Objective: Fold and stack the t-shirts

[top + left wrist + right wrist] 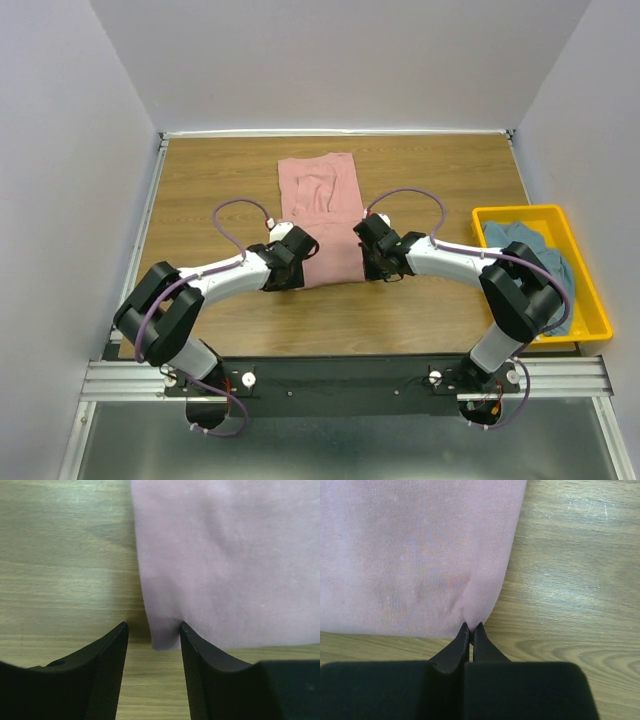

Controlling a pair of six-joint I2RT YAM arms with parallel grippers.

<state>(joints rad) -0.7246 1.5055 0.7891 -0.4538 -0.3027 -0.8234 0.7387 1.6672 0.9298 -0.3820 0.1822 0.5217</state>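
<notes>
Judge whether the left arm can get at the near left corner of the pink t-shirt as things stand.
Probably yes. The left gripper has its jaws open either side of that corner of the pink t-shirt, which lies flat on the table with nothing over it.

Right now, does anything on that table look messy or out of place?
Only small things. The blue-grey shirt lies crumpled in the yellow bin at the right, unfolded. The pink shirt lies flat and straight, with slight wrinkles near its far end. The right gripper pinches one near corner; the left gripper is open around the other.
</notes>
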